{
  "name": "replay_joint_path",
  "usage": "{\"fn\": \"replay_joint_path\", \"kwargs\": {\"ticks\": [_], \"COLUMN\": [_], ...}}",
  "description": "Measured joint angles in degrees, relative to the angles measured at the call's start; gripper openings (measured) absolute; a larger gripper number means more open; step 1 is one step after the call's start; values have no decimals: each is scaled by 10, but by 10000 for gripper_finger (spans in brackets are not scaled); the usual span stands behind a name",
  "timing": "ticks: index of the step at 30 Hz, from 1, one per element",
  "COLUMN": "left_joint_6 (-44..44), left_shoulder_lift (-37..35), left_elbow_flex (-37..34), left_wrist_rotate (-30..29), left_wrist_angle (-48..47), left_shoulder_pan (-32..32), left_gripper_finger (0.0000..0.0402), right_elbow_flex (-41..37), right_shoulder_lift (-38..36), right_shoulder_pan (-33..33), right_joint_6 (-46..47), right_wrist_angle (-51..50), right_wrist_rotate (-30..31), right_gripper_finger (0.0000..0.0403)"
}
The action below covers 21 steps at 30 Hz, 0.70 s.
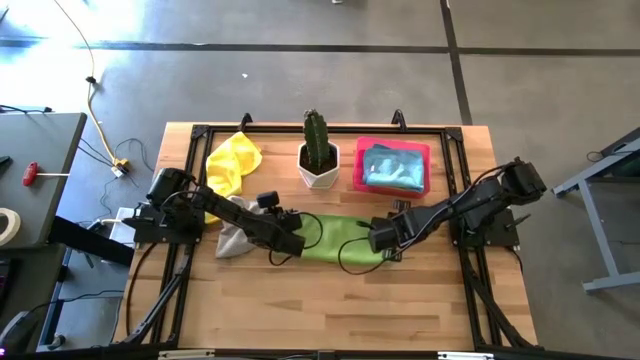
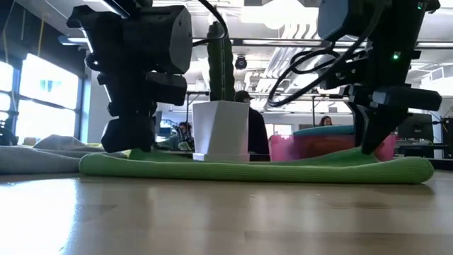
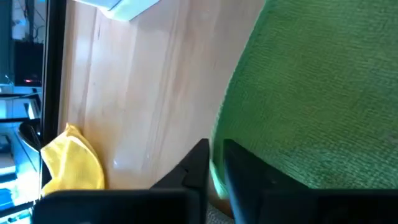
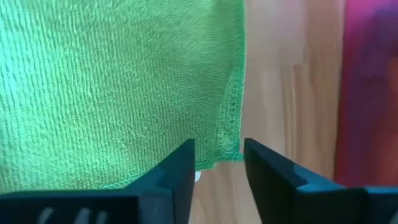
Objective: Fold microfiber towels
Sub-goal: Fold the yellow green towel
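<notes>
A lime green microfiber towel (image 1: 335, 240) lies flat on the table's middle, in front of the cactus pot. My left gripper (image 1: 296, 243) slants down at its left edge (image 3: 217, 168), fingers parted by a narrow gap. My right gripper (image 1: 378, 240) points steeply down at its right end, open, with the towel's corner (image 4: 231, 146) between the fingers. A grey towel (image 1: 232, 243) lies bunched under my left arm. A yellow towel (image 1: 232, 162) lies crumpled at the far left. A light blue towel (image 1: 390, 168) sits in the pink tray (image 1: 360, 150). My left gripper has the green towel's left edge (image 3: 215, 177) in the narrow gap between its fingertips, coming from the table's left and slanting down. The towel lies on the table; whether the pads touch it, I cannot tell. My right gripper's fingers (image 2: 371, 145) reach down to the towel's right end from above, one on either side of its corner (image 4: 227, 152). The towel lies flat below them; whether they touch it, I cannot tell.
A cactus in a white pot (image 1: 318, 160) stands just behind the green towel, and the pink tray stands to its right. A black frame (image 1: 190, 135) runs round the tabletop. Bare wood (image 1: 330, 300) stretches toward the near edge.
</notes>
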Motion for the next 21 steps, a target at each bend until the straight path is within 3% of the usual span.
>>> {"fn": "replay_joint_path", "kwargs": {"ticks": [6,10,16,21], "left_joint_6": [21,34,176,242], "left_shoulder_lift": [0,0,-6,-16], "left_elbow_flex": [18,55,54,21], "left_wrist_rotate": [15,17,104,137], "left_wrist_angle": [-24,-78,-34,26], "left_shoulder_pan": [-3,-7,-36,-53], "left_gripper_finger": [114,139,134,114], "right_elbow_flex": [35,52,35,25], "right_shoulder_lift": [0,0,0,0], "right_shoulder_pan": [0,10,68,124], "right_joint_6": [48,83,138,209], "right_wrist_angle": [-40,-44,-24,-22], "right_wrist_rotate": [-3,-11,-23,19], "right_gripper_finger": [151,146,145,145]}}
